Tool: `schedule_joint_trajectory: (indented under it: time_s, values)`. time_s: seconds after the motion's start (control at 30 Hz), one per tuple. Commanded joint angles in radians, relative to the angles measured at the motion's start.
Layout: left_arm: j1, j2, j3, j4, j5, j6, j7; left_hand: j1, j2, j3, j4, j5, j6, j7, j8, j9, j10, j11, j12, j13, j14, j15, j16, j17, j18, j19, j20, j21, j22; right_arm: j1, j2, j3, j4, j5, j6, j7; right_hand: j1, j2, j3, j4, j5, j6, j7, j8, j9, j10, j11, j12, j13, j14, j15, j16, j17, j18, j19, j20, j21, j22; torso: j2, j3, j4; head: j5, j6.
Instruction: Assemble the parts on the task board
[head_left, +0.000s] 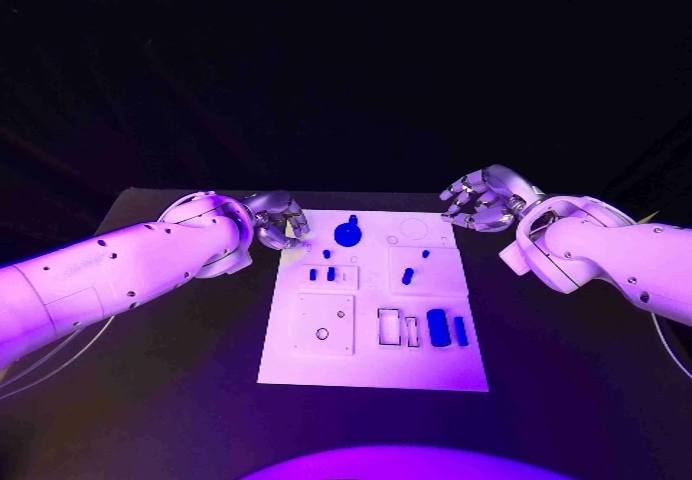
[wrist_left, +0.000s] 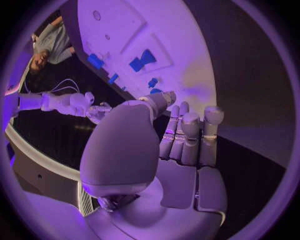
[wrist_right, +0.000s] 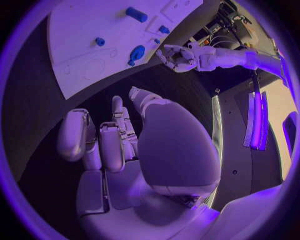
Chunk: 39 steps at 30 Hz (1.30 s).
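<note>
White and flat, the task board lies in the middle of the black table, its long side running away from the robot. Small blue parts sit on it — a rounded knob-like part near the far edge, a small one just beside it, two short pegs in a left-hand recess, a slanted peg in the recess to their right, and two upright blocks by the rectangular slots nearer the robot.

At the board's far left corner the left hand hovers, fingers spread and holding nothing. Off the far right corner the right hand hangs likewise — fingers apart, palm empty, clear of the board. Neither hand touches any part.
</note>
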Motion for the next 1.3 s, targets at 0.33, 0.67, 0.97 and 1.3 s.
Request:
schedule_joint_trajectory:
  time_s: [0.33,0.67,0.97,1.3]
  values:
    - [0.004,-0.131,0.011,0.170,0.845,-0.146,0.272,0.008,0.020,-0.013,-0.022,-0.004,-0.004,0.023,0.032,-0.006,-0.074,0.023,0.010,-0.041,-0.241,0.017,-0.299,-0.342,0.053,-0.236,0.009,-0.242,-0.229,-0.030,0.022,0.000,-0.024,-0.501,0.178,-0.074,-0.030,-0.033,0.054,-0.034,-0.009,0.039,-0.009,-0.010,0.001,0.007,0.002,-0.104,-0.087,0.046,-0.001,0.003,-0.006,-0.028,0.041,-0.002,0.114,0.133,0.002,-0.0010,0.0006,-0.048,0.015]
    - [0.000,-0.188,0.012,0.247,1.110,-0.072,0.413,-0.003,0.029,-0.031,-0.022,-0.003,0.007,0.016,0.042,-0.009,-0.034,0.015,0.025,-0.049,-0.243,0.014,-0.326,-0.364,0.053,-0.246,0.008,-0.259,-0.237,-0.051,0.052,0.000,-0.026,-0.608,0.203,-0.128,-0.045,-0.036,0.054,-0.043,-0.009,0.040,-0.005,-0.017,0.001,0.001,0.007,-0.126,-0.108,0.042,0.004,-0.004,-0.021,-0.026,0.037,0.001,0.103,0.129,0.002,-0.0024,0.0020,-0.054,0.015]
    - [0.000,-0.207,0.012,0.279,1.145,-0.060,0.447,-0.004,0.032,-0.033,-0.021,-0.003,0.008,0.016,0.043,-0.009,-0.030,0.015,0.026,-0.051,-0.244,0.014,-0.330,-0.366,0.053,-0.247,0.008,-0.263,-0.240,-0.069,0.088,0.000,-0.044,-0.638,0.215,-0.153,-0.049,-0.034,0.058,-0.046,-0.006,0.048,-0.005,-0.017,0.002,0.009,0.007,-0.135,-0.119,0.041,0.004,-0.006,-0.024,-0.025,0.037,0.001,0.102,0.129,0.002,-0.0008,0.0021,-0.054,0.015]
    - [0.000,-0.214,0.012,0.294,1.149,-0.059,0.458,-0.004,0.033,-0.034,-0.022,-0.003,0.009,0.016,0.044,-0.009,-0.028,0.014,0.026,-0.051,-0.244,0.014,-0.330,-0.367,0.053,-0.248,0.008,-0.264,-0.240,-0.080,0.116,0.000,-0.063,-0.647,0.206,-0.163,-0.052,-0.024,0.084,-0.059,-0.012,0.068,-0.005,-0.017,0.005,0.032,0.006,-0.152,-0.142,0.042,0.003,-0.006,-0.026,-0.025,0.037,0.002,0.101,0.130,0.002,-0.0001,0.0007,-0.053,0.016]
